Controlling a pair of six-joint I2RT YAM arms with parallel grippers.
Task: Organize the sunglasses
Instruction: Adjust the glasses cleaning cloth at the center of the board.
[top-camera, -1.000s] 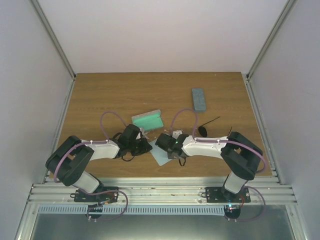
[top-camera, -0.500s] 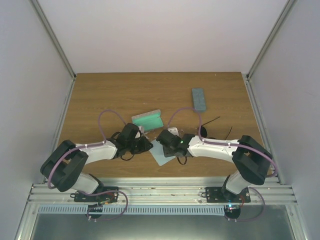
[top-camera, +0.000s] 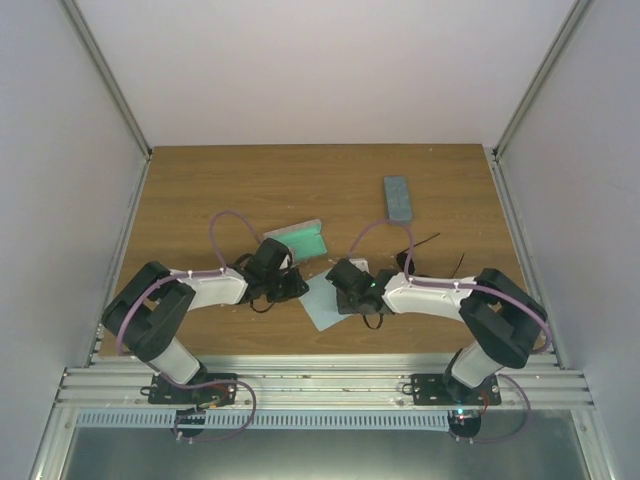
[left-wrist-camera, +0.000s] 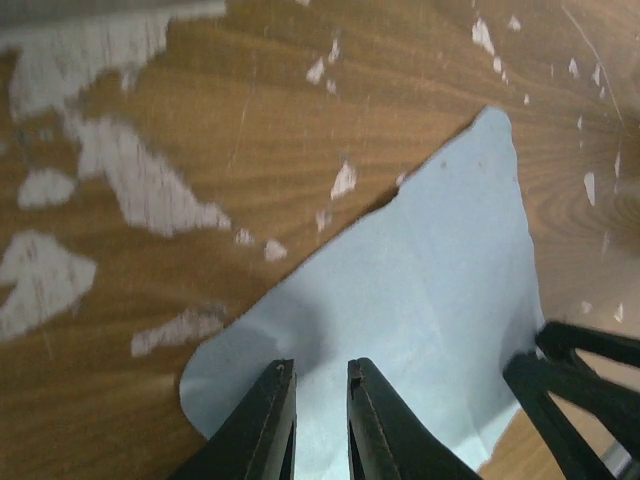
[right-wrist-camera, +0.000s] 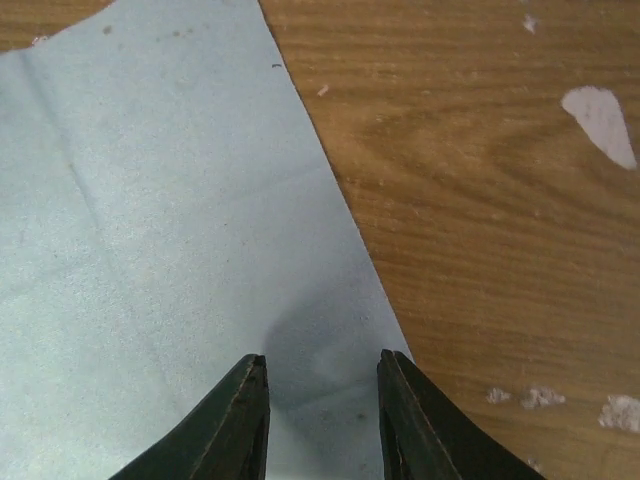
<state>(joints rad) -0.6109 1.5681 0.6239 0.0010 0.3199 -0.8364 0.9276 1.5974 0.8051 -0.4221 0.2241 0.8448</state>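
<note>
Here, green-lined case (top-camera: 298, 240) open; sunglasses (top-camera: 424, 242) lie outside.

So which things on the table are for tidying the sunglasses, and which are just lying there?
For the job:
- the sunglasses; only one pair shows clearly
- open green-lined case
- light-blue cloth

Just lying there:
- closed grey case

Pale-blue cloth (right-wrist-camera: 150, 250), brown wood-grain table (right-wrist-camera: 480, 200)
</note>
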